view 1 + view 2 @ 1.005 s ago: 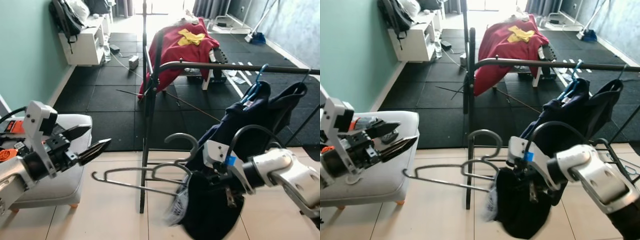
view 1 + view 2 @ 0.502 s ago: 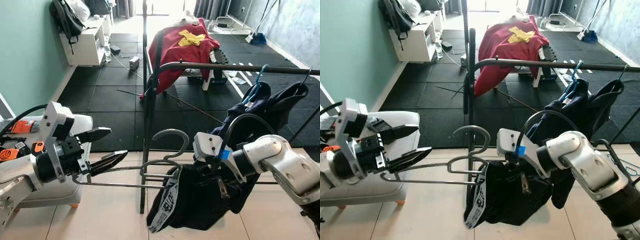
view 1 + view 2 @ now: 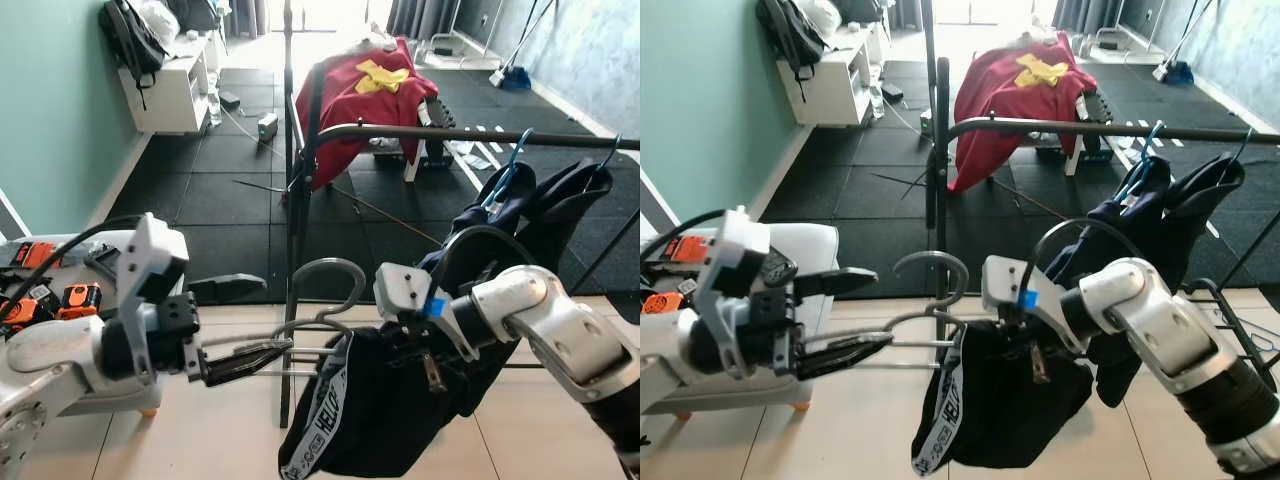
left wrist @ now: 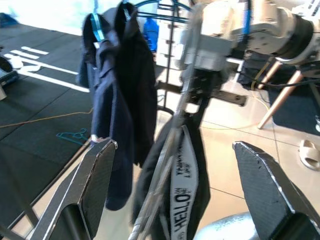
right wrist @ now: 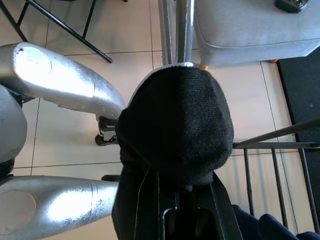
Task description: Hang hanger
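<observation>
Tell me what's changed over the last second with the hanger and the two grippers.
The left gripper moved in from the side and now straddles the metal hanger's arm, fingers open. The right gripper lifted the hanger, and the black garment unfurled. The clothes rack stayed put; the right gripper keeps its hold.

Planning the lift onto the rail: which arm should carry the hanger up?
Right, probably. The right gripper grips the hanger through the black garment, nearer the rail. The left gripper is open around the hanger's free end, not yet holding it.
</observation>
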You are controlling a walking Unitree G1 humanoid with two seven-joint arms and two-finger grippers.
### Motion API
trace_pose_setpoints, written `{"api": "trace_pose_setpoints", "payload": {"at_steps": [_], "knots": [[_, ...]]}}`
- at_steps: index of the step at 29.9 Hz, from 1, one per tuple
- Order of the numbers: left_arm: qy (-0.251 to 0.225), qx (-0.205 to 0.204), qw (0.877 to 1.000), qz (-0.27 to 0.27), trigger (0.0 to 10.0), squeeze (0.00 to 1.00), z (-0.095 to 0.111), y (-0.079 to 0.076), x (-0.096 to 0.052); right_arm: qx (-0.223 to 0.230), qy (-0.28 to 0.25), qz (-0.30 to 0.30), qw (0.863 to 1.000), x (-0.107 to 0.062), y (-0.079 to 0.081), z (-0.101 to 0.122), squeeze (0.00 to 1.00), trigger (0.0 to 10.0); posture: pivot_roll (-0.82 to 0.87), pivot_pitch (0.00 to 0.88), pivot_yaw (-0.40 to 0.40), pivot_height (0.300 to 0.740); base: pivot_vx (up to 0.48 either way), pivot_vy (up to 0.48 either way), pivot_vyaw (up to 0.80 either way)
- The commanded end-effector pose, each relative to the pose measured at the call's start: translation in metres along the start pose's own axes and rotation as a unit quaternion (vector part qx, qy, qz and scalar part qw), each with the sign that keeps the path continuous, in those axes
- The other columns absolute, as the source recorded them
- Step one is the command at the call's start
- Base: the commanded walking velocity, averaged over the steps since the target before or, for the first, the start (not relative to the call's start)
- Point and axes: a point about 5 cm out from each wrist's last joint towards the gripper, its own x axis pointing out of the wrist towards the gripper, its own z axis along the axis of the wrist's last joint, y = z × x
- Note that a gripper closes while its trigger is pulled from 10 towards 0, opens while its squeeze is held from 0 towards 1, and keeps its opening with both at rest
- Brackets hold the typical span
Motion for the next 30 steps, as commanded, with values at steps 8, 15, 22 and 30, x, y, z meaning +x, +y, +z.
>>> {"api": "trace_pose_setpoints", "payload": {"at_steps": [8,15,22,30], "knots": [[0.028,0.01,0.998,-0.047,10.0,0.0,-0.006,-0.013,0.025,-0.011,0.005,-0.016,1.0,0.008,-0.008,0.006,0.0,10.0,-0.07,0.048,0.001,0.74,0.0,0.0,0.0],[0.052,0.037,0.998,0.016,10.0,0.0,-0.012,0.003,0.034,-0.012,0.0,-0.013,1.0,0.011,-0.008,0.008,0.0,10.0,-0.07,0.048,0.001,0.74,0.0,0.0,0.0],[0.052,0.056,0.994,0.076,10.0,0.0,-0.008,0.02,0.03,-0.012,0.0,-0.007,1.0,0.011,-0.007,0.008,0.0,10.0,-0.07,0.046,0.003,0.74,0.0,0.0,0.0],[0.048,0.063,0.993,0.093,10.0,0.0,0.0,0.025,0.017,-0.01,0.005,-0.007,1.0,0.01,-0.006,0.006,0.0,10.0,-0.07,0.043,0.002,0.74,0.0,0.0,0.0]]}}
